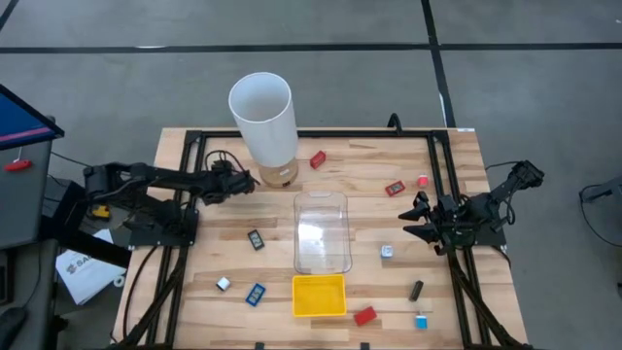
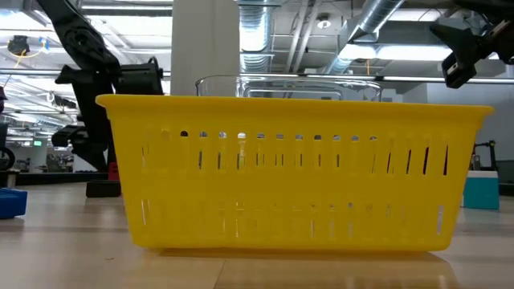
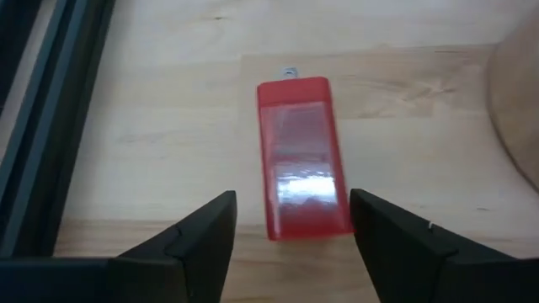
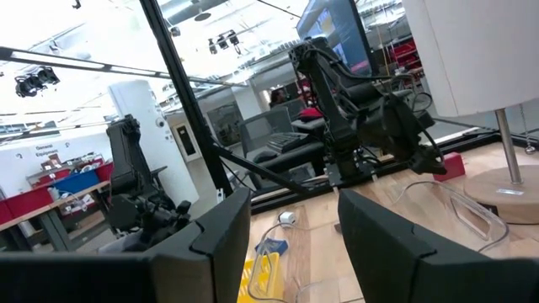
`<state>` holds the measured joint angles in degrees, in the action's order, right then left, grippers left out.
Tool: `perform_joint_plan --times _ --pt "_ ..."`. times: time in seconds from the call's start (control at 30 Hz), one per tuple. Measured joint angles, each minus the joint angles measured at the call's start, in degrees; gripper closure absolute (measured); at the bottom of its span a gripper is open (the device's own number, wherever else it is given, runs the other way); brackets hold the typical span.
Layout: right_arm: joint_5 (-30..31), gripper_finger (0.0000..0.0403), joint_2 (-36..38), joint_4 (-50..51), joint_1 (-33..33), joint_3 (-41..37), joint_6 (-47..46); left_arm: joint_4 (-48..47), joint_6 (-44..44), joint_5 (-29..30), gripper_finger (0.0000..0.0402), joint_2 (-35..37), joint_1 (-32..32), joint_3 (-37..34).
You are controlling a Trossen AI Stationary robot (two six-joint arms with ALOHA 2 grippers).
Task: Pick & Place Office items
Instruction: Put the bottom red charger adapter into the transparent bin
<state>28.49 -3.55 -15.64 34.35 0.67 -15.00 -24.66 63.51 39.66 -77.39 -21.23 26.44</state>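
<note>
My left gripper (image 1: 236, 184) is beside the tall white cylinder's (image 1: 263, 115) wooden base, and it is open. In the left wrist view its fingers (image 3: 292, 199) stand on either side of a red oblong office item (image 3: 301, 158) lying flat on the table, apart from it. The gripper hides that piece in the high view. My right gripper (image 1: 418, 218) is open (image 4: 295, 202) above the table's right part, over nothing. Other small pieces lie scattered: red (image 1: 318, 159), red (image 1: 395, 189), pink (image 1: 423, 181), white (image 1: 387, 251), black (image 1: 416, 290).
A clear plastic bin (image 1: 322, 233) stands mid-table with a yellow tray (image 1: 319, 296) at its near end; the tray fills the low view (image 2: 297, 172). More pieces lie near the near edge: red (image 1: 364, 315), blue (image 1: 421, 321), blue (image 1: 256, 294), white (image 1: 223, 284), dark (image 1: 256, 239). Black frame rails border the table.
</note>
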Motion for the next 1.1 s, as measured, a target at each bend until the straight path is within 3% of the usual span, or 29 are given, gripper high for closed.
perform_joint_plan --times 0.37,0.7,1.1 --pt "0.0 0.0228 0.0 0.15 0.02 0.0 0.0 0.49 -0.1 2.65 0.0285 -0.02 -0.07 0.02" --pt "0.0 0.0228 0.0 0.14 0.04 0.0 -0.03 -0.13 -1.33 1.05 0.0286 0.76 4.88 0.02" --pt "0.02 0.0228 0.0 0.13 0.04 0.0 -1.06 -5.4 3.13 -0.28 0.0286 12.0 17.62 0.02"
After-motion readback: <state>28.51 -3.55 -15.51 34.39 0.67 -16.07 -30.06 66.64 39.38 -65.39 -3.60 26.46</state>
